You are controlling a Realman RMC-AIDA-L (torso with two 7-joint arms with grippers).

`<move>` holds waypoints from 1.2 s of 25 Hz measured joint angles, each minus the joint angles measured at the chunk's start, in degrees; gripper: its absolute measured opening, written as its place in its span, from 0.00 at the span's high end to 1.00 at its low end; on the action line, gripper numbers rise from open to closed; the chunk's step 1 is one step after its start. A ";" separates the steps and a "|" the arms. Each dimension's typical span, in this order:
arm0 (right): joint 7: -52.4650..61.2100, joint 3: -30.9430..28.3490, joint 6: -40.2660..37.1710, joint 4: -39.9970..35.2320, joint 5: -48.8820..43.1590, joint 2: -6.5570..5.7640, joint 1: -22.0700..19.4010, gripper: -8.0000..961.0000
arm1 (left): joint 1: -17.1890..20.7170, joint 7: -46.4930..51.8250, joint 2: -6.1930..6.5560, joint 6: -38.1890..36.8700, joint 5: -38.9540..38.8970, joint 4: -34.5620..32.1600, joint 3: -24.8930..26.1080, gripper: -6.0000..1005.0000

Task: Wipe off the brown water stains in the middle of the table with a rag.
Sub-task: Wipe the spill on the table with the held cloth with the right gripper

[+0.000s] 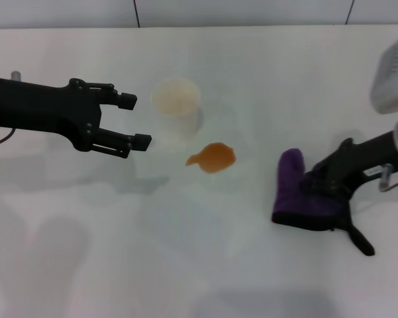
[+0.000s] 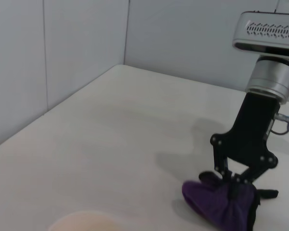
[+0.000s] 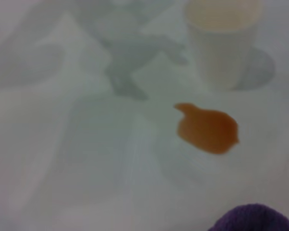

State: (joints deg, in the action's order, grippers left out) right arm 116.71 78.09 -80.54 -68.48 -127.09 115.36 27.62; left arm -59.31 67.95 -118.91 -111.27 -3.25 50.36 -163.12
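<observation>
Your right tool [image 1: 316,187] grips the purple rag [image 1: 297,189] on the desk [image 1: 119,265], with the brown stain [image 1: 213,158] near on its left, while your left tool [image 1: 136,120] hovers open beside the cup [image 1: 176,106].

The head camera looks steeply down on the white table [image 1: 205,265] from above, taking in both arms, the cup [image 1: 176,99] at upper centre and the brown water stain [image 1: 213,158] mid-frame. The left wrist camera faces low across the tabletop toward grey wall panels, catching the right gripper [image 2: 231,180] and the rag [image 2: 219,202] at lower right. The right wrist camera sits close over the surface, sharing the stain [image 3: 207,129], cup [image 3: 221,38] and rag edge [image 3: 252,219] with the head view.
</observation>
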 joint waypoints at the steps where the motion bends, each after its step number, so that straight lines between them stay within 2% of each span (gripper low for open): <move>1: 0.60 0.97 0.08 0.00 0.20 0.04 0.61 0.91 | 0.00 -0.03 0.00 0.00 0.03 0.00 0.00 0.12; 8: 3.44 6.11 0.41 0.44 2.56 0.42 5.55 0.91 | -0.10 -0.07 0.00 -0.16 0.34 0.00 0.00 0.12; 11: 5.64 8.79 0.53 0.91 3.40 0.42 8.93 0.91 | -0.21 -0.02 0.00 -0.32 0.38 0.00 0.00 0.12; 19: 7.99 11.79 0.90 2.28 3.63 0.57 14.20 0.91 | -0.54 0.21 -0.05 -0.44 1.04 0.26 0.00 0.12; 30: 7.78 18.15 5.25 8.72 6.75 0.76 22.53 0.91 | -1.22 0.01 -0.30 0.47 1.96 0.09 0.00 0.12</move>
State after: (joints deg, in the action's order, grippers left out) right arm 124.49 96.23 -75.28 -59.76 -120.34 116.12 50.15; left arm -60.53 67.96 -119.21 -110.80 -1.29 50.45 -163.12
